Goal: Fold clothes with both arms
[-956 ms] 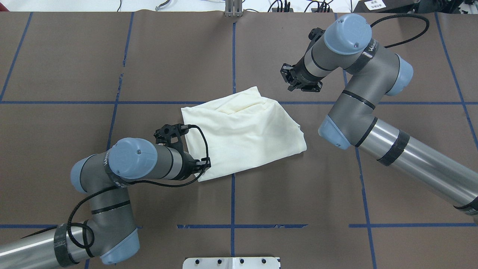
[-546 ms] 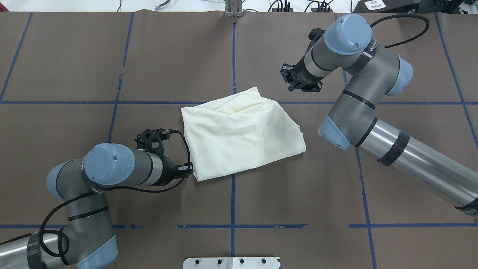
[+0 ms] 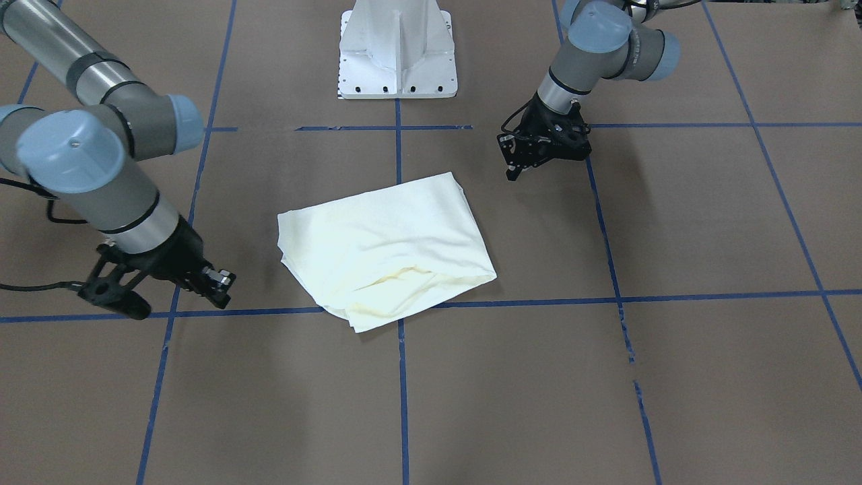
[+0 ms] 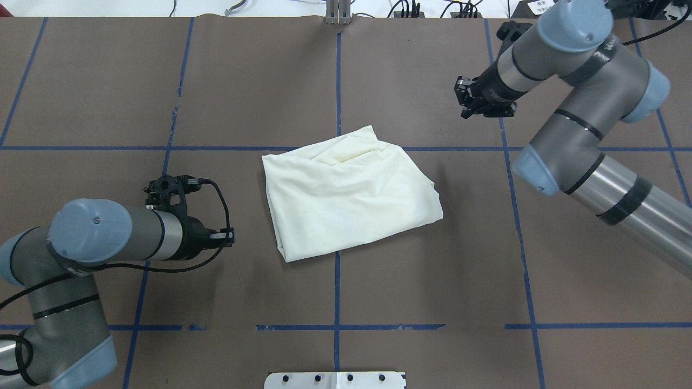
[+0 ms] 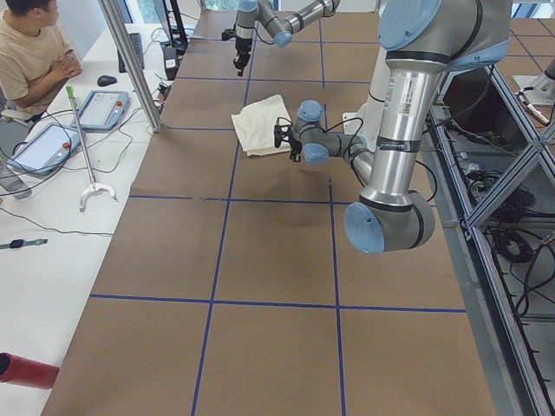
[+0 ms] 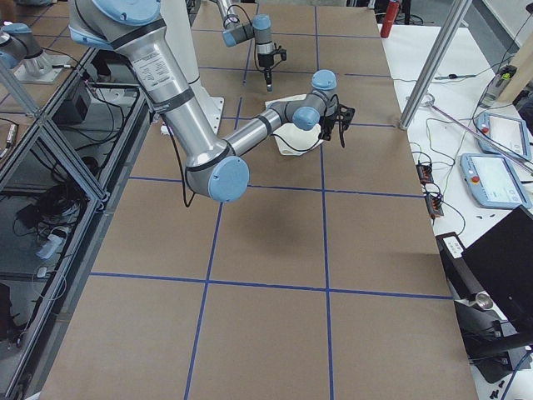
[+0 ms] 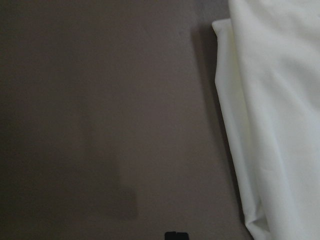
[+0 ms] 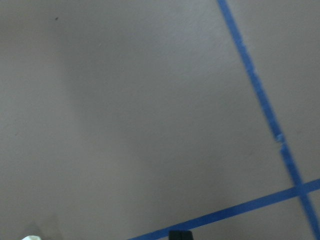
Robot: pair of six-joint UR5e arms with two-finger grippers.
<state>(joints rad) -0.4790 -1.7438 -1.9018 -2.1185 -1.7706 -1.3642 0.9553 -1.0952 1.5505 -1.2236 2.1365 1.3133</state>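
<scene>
You have the left claw (image 4: 226, 237) at 9 o'clock and the right claw (image 4: 466, 102) at 2 o'clock of the folded shirt (image 4: 351, 192), which lies in the middle of the table (image 4: 432, 281); both are closed on nothing, so a pass near its gaping 12 o'clock edge could shove the layers apart.

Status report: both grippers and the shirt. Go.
Left gripper shut, empty, clear of shirt. Right gripper shut, empty, off its far corner. Shirt folded, flat on table. Nothing in the way.

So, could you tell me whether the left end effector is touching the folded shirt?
Apart. The overhead view shows a strip of bare table between the left end effector and the shirt's edge.
</scene>
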